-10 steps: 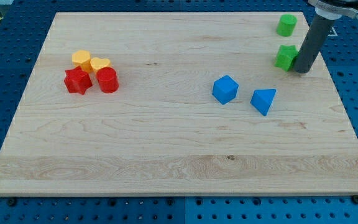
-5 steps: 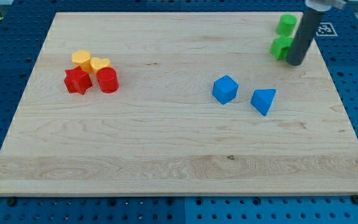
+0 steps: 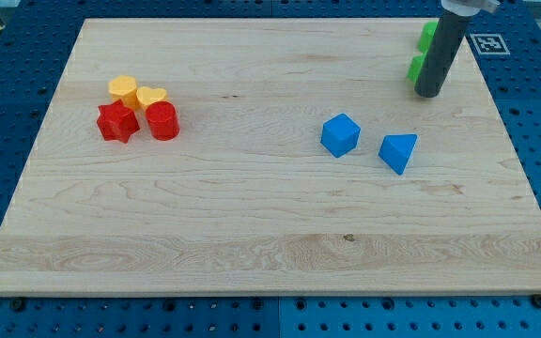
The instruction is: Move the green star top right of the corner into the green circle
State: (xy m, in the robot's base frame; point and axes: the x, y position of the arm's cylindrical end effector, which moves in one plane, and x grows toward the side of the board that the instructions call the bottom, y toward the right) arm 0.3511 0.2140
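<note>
Wooden bench [image 3: 252, 235] fills the view. No fingers on my rig, just the rod. My tip [image 3: 427, 95] sits at the view's top right, touching the green star [image 3: 417, 69], mostly hidden behind the rod; green circle [image 3: 425, 36] just above it, also half hidden.

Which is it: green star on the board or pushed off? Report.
On the board. The green star sits on the wooden board near its top right corner, mostly hidden behind my rod; my tip is just below-right of it.

text: none readable | marker: black-white fiducial tag [image 3: 489, 43], view's top right
</note>
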